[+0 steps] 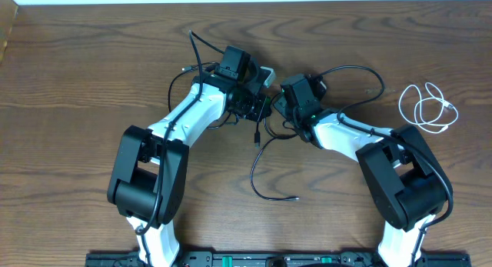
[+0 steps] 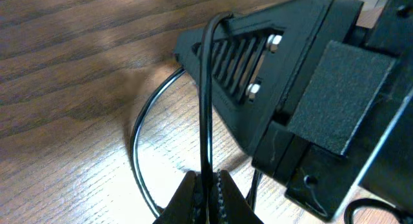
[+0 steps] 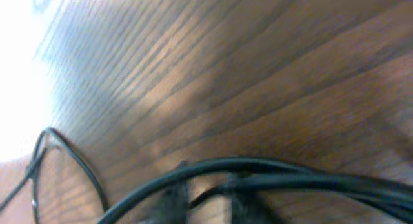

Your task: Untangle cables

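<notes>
Looped black cable (image 1: 253, 175) sprawls centrally; white cable (image 1: 427, 107) coiled apart.

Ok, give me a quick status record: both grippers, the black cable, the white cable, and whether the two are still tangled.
left gripper: shut on the black cable, which runs up from between its fingers
right gripper: close beside the left gripper, over the same cable; wrist view blurred, grip unclear
black cable: loops around both grippers, loose end lying on the table in front
white cable: coiled alone at the robot's right, untouched
tangle: white lies apart from black; black itself is looped
</notes>
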Motion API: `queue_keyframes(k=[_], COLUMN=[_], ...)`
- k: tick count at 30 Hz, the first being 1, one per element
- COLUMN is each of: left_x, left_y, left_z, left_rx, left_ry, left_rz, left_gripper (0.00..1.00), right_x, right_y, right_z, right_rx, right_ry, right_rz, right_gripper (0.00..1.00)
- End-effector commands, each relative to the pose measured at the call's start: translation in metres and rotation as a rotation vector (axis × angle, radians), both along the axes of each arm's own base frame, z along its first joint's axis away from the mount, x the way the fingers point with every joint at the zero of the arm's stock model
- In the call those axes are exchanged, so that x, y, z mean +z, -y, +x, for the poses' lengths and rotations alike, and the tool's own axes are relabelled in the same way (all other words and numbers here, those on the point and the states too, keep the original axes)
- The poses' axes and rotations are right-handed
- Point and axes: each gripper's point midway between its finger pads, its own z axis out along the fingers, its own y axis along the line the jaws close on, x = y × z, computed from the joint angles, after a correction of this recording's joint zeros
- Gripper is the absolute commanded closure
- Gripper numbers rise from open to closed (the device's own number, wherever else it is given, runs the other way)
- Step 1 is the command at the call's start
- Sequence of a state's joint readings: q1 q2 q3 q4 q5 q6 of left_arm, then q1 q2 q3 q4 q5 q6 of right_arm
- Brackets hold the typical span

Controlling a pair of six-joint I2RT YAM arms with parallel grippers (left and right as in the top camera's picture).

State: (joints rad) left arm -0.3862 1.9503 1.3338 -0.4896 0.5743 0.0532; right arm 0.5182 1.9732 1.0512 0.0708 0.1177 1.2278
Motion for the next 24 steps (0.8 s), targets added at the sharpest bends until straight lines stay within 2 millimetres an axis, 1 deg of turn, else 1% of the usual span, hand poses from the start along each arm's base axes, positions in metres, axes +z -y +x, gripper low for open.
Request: queue_keyframes(k=[1,3,5,6,8,10,12,15,18,21,24], left_x=[0.018,0.018,0.013,0.010,0.005,0.003,0.003,0.003,0.003,0.003,0.003], left_y=[0.003,0.002,-0.006,-0.012,-0.023,-0.028,-0.029,-0.029,-0.029,-0.029,-0.029], left_z=[0.007,0.007,0.013,0.017,0.022,0.024,0.025,0.025,0.025,0.025,0.025], left_rx=[-0.012,-0.016,0.009,0.028,0.057,0.069,0.071,0.072,0.072,0.071,0.071], left_ry=[0.047,0.053,0.074,0.089,0.110,0.119,0.121,0.121,0.121,0.121,0.121], left_rz=[-0.023,-0.018,0.035,0.077,0.143,0.173,0.177,0.178,0.178,0.178,0.179], left_gripper=[0.93,0.92,0.93,0.93,0.92,0.93,0.93,0.92,0.93,0.92,0.92], right_x=[-0.003,-0.002,0.005,0.011,0.030,0.052,0.073,0.098,0.120,0.140,0.156], right_y=[0.009,0.005,0.000,-0.003,-0.010,-0.018,-0.027,-0.035,-0.031,-0.026,-0.012], right_z=[0.003,0.002,0.001,0.001,0.002,0.000,-0.007,-0.019,-0.026,-0.026,-0.023], right_rx=[-0.030,0.014,0.088,0.132,0.220,0.311,0.419,0.534,0.584,0.621,0.641], right_ry=[0.017,0.017,0.028,0.041,0.078,0.118,0.155,0.185,0.207,0.237,0.265], right_rz=[-0.050,-0.049,-0.051,-0.047,-0.026,0.007,0.047,0.100,0.156,0.236,0.302], right_gripper=[0.99,0.99,0.99,0.99,0.99,0.99,0.99,0.99,0.99,0.99,0.99])
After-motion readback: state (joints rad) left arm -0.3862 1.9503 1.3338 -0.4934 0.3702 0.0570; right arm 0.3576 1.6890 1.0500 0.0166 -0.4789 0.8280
